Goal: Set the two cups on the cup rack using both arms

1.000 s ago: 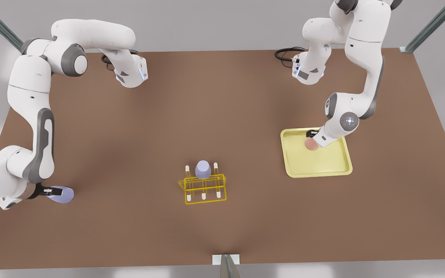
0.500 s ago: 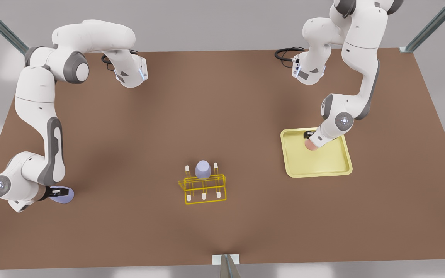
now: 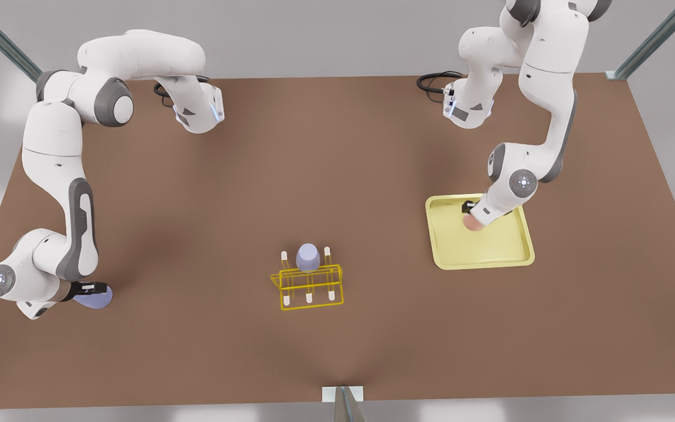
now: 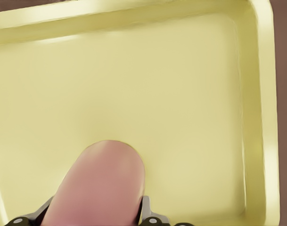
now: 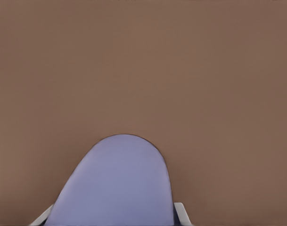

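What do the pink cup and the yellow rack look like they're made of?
The pink cup, sitting in the left pincer, looks like matte plastic or ceramic: smooth, plain, softly shaded. The rack looks like thin painted wire with white-capped pegs. Being a simulator render, that stays a guess.

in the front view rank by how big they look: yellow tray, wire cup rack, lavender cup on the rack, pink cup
1. Yellow tray, clearly largest.
2. Cup rack.
3. Lavender cup on the rack.
4. Pink cup, partly covered by the left gripper, so its rank is unsure.
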Robot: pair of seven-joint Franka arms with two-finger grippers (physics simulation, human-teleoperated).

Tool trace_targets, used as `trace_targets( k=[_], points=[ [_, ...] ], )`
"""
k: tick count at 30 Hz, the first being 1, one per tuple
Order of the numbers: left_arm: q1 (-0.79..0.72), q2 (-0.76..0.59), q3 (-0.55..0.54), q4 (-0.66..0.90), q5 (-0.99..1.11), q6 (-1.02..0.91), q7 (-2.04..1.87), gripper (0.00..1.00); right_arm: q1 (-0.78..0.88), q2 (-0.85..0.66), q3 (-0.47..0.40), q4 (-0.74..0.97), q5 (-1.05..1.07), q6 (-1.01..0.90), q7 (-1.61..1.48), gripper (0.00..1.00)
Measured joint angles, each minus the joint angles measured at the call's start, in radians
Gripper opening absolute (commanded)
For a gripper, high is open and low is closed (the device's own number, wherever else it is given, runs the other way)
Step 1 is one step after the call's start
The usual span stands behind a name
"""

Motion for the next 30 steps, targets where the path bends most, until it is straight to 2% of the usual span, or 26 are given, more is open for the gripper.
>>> trace_targets(
  k=[3, 4, 5, 9, 12, 14, 17, 22, 26, 30],
  points=[
    [0.000, -0.004, 0.000, 0.004, -0.001, 0.006, -0.002, 0.81, -0.001, 0.000, 0.001, 0.001, 0.011, -0.003, -0.012, 0.63],
    [0.001, -0.009, 0.000, 0.010, -0.001, 0.007, -0.002, 0.81, -0.001, 0.000, 0.001, 0.002, 0.017, -0.004, -0.016, 0.56],
    [0.001, -0.015, 0.000, 0.013, -0.002, 0.009, -0.003, 0.81, 0.000, 0.001, 0.002, 0.004, 0.022, -0.005, -0.021, 0.54],
    [-0.010, -0.043, 0.000, 0.059, -0.007, -0.002, -0.007, 0.82, 0.001, -0.002, 0.008, 0.012, 0.034, -0.010, -0.036, 0.53],
    [-0.037, -0.038, -0.005, 0.246, -0.008, -0.109, -0.019, 0.82, 0.002, -0.020, 0.050, 0.019, 0.038, -0.026, -0.047, 0.53],
    [-0.036, 0.011, -0.032, 0.409, -0.009, -0.217, -0.032, 0.82, 0.001, -0.027, 0.080, 0.021, 0.039, -0.039, -0.052, 0.53],
    [-0.039, 0.144, -0.085, 0.713, -0.011, -0.400, -0.057, 0.82, 0.002, -0.041, 0.151, 0.032, 0.039, -0.066, -0.060, 0.53],
    [-0.107, 0.392, -0.176, 1.102, -0.009, -0.601, -0.138, 0.82, 0.001, -0.073, 0.308, 0.037, 0.038, -0.111, -0.070, 0.53],
    [-0.211, 0.575, -0.180, 1.399, -0.037, -0.675, -0.238, 0.82, 0.008, -0.081, 0.462, 0.054, 0.037, -0.134, -0.075, 0.53],
    [-0.280, 0.678, -0.177, 1.517, -0.054, -0.650, -0.341, 0.82, 0.034, -0.060, 0.599, 0.077, 0.036, -0.142, -0.075, 0.53]
  ],
)
